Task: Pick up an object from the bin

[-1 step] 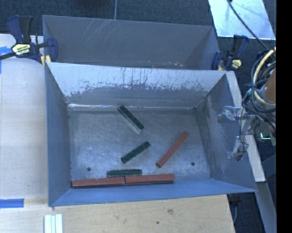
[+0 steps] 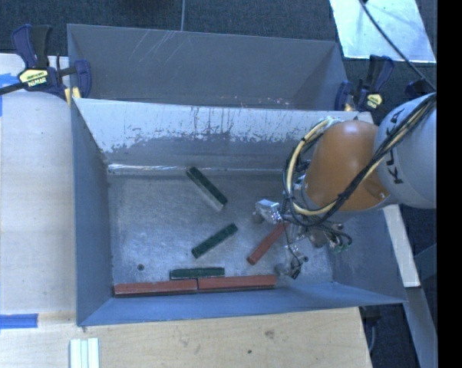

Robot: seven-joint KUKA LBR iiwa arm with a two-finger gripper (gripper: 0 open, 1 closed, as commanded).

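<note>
The claw (image 2: pixel 283 240) is seen low in the right part of the bin (image 2: pixel 93 205), beneath the orange cover of the wrist; whether it is open or closed cannot be told, since its tip is crowded by cables and metal parts. Nothing can be said to be gripped.

Touching or just beside the claw, a short reddish-brown bar (image 2: pixel 260 249) is found on the floor. Its long axis is tilted, running from the lower left up to the upper right, and its upper right end is lost under the claw, while the rest reaches away to the left and towards the front wall. It is judged that a grasp would have to be set across this slanted axis, not along it.

Further out, a dark green bar (image 2: pixel 214 240) is laid on a similar slant near the middle. Another green bar (image 2: pixel 196 272) is set level just above two long reddish strips (image 2: pixel 196 285) along the front wall. A grey-green bar (image 2: pixel 206 187) is placed well apart, near the back
</note>
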